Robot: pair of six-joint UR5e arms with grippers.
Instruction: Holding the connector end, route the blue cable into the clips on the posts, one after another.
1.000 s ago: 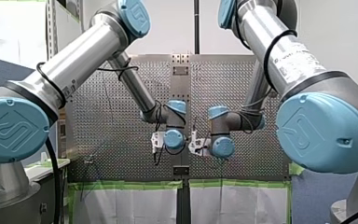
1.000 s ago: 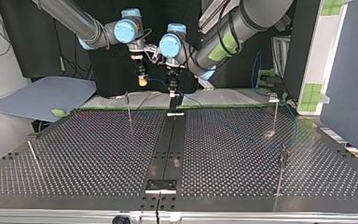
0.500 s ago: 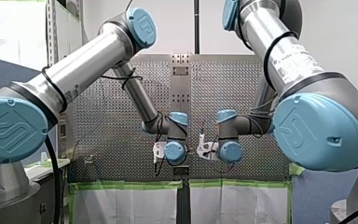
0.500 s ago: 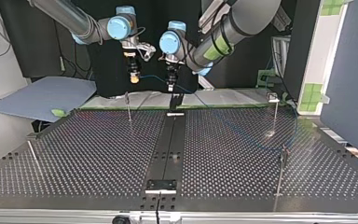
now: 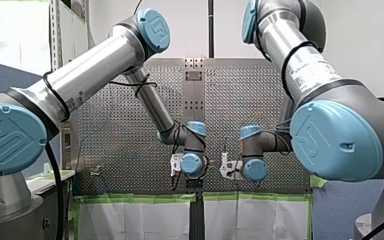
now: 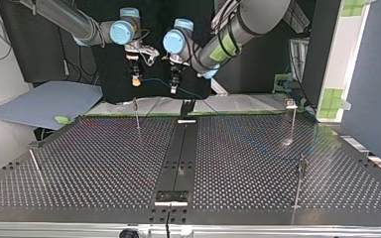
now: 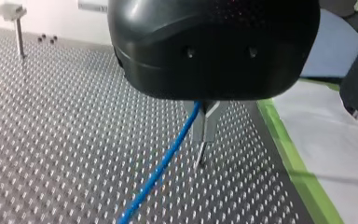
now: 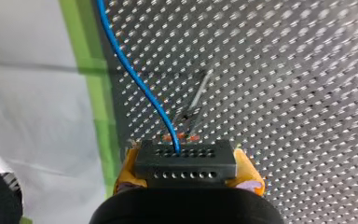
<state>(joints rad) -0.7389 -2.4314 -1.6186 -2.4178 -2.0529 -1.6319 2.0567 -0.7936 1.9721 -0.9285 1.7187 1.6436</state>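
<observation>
**Blue cable (image 7: 161, 168) held slack between both pincers!**

My left gripper (image 7: 204, 137) has its metal fingers (image 7: 210, 122) clamped together on the line. My right gripper (image 8: 185, 151), with yellow pads (image 8: 248, 173), is closed on the cable's end. In the top view the pair hang over the far edge of the table (image 6: 104, 148), the right one above the far-left post (image 6: 137, 113).

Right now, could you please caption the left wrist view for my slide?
My left claw pinches the blue cable above the perforated table, a clip post beyond.
</observation>
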